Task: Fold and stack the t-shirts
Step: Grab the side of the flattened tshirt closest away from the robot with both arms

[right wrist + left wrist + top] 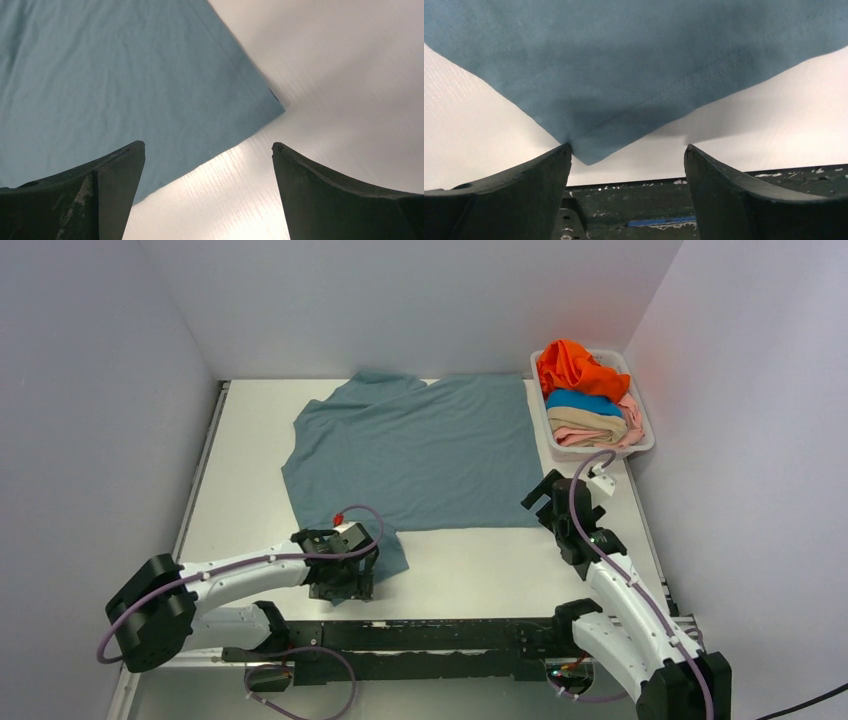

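Note:
The dusty grey-blue t-shirt [420, 450] lies spread flat on the white table. My left gripper [345, 578] is open, low over the shirt's near-left sleeve corner. In the left wrist view the hemmed corner [589, 150] points down between the jaws, touching the left finger [524, 190]. My right gripper [548, 498] is open just off the shirt's near-right corner. In the right wrist view that corner [272, 107] lies ahead of the open gripper [208, 147]. Orange [575, 368], bright blue [585, 400], tan [590, 420] and pale pink [590, 438] shirts lie piled in the basket.
The white plastic basket [642, 443] stands at the table's far right, against the right wall. Grey walls close in the left, back and right sides. The black rail of the arm bases [440, 635] runs along the near edge.

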You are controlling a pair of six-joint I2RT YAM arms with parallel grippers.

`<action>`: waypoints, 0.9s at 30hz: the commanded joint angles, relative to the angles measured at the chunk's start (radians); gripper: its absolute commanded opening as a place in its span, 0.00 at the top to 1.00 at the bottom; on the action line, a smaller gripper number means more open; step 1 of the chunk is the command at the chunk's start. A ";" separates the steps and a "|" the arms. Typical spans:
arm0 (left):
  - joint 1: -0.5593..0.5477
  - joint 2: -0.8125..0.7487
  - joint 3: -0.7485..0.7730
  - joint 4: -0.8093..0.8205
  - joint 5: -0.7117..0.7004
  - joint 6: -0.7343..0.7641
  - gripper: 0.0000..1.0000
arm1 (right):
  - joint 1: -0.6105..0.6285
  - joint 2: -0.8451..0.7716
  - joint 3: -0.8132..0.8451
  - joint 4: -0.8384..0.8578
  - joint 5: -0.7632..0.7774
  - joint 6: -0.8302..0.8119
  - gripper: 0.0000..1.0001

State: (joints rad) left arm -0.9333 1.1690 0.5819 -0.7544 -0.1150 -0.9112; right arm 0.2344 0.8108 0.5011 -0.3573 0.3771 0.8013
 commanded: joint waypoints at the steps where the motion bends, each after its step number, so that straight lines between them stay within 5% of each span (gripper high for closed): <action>1: -0.005 0.054 -0.025 0.078 -0.022 -0.068 0.13 | -0.002 0.029 0.012 0.027 0.015 -0.030 0.00; 4: -0.003 0.109 -0.045 0.100 -0.028 -0.088 0.21 | -0.004 0.052 0.019 0.015 0.038 -0.028 0.00; 12: -0.003 0.140 -0.011 0.067 -0.089 -0.121 0.99 | -0.013 0.079 0.029 -0.030 0.101 0.071 0.00; 17: 0.000 0.083 0.006 0.019 -0.154 -0.134 1.00 | -0.036 0.159 0.027 0.040 0.101 0.046 0.02; 27: 0.006 0.006 -0.031 0.150 -0.102 -0.011 1.00 | -0.040 0.462 0.072 0.109 0.057 0.066 0.26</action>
State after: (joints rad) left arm -0.9298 1.1786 0.5629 -0.7067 -0.2283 -0.9684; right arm 0.1978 1.2156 0.5339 -0.3286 0.4332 0.8474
